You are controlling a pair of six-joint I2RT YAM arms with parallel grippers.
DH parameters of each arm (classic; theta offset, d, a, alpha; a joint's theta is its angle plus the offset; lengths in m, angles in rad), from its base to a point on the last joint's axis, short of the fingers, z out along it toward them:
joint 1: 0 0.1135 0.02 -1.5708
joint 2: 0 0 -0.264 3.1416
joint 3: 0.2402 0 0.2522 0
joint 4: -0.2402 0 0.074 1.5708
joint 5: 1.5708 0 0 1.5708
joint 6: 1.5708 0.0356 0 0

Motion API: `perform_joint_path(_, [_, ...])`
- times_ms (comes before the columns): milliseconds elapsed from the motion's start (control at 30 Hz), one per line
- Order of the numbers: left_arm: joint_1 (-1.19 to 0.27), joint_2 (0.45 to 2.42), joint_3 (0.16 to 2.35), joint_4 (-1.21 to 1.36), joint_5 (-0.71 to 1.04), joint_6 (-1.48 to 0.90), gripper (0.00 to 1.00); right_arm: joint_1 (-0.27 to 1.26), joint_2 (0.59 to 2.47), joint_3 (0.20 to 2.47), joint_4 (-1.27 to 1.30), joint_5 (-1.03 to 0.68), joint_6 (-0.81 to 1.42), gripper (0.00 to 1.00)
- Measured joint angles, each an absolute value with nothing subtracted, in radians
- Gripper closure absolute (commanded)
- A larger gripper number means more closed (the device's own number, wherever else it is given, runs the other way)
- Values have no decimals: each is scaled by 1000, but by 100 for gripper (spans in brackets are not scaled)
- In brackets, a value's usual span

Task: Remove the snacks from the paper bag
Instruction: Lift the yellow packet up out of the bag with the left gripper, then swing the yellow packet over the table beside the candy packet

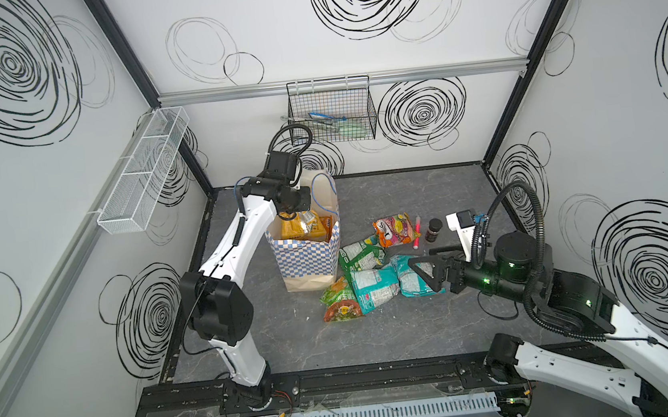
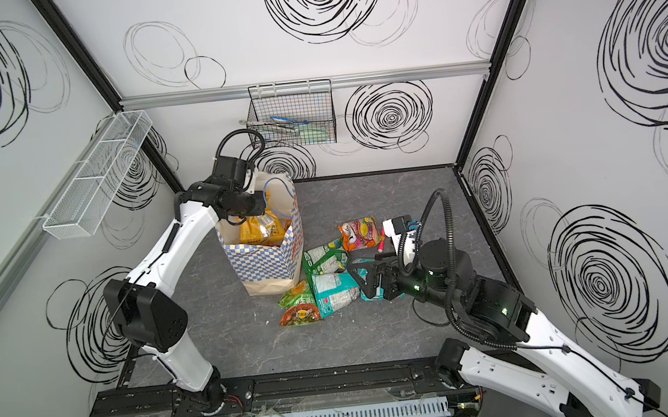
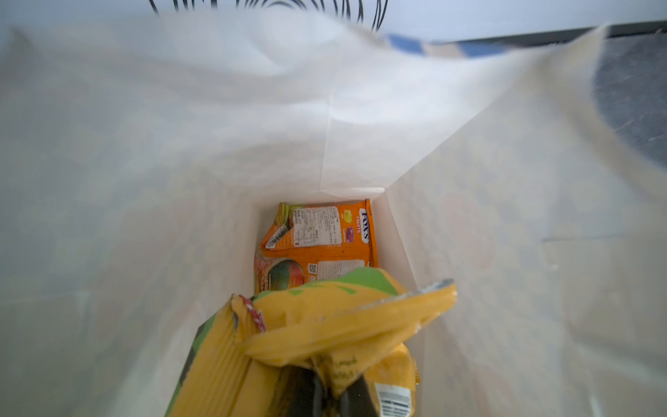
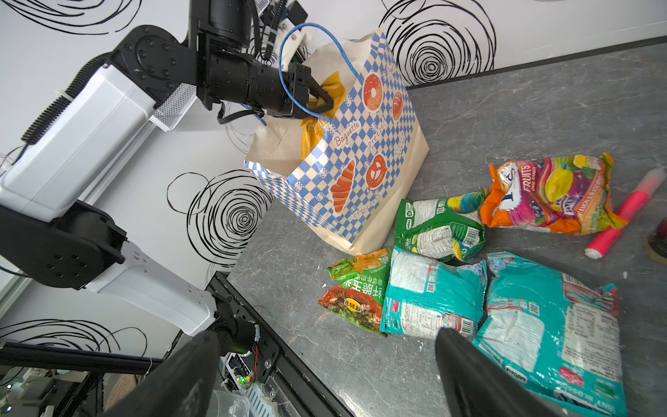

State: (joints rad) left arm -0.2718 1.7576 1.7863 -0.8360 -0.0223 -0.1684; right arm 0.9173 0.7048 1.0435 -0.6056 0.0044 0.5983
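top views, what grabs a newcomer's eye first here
The blue-and-white checked paper bag standing on the table, with the left tool at its mouth shut on a yellow snack packet. Right of the bag's base, a bright cluster of snack packets lies on the grey table.

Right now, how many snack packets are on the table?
5, right of the bag: multicoloured packet farthest back, green packet next, two teal packets nearer, green-orange packet nearest. More could lie underneath.

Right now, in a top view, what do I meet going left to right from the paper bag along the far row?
paper bag → multicoloured snack packet → red marker pen → small dark jar
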Motion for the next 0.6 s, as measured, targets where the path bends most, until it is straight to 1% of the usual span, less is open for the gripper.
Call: perform_joint_path(600, [-267, 1613, 1844, -829, -37, -190, 100, 918, 705, 1039, -598, 4, 601, 3])
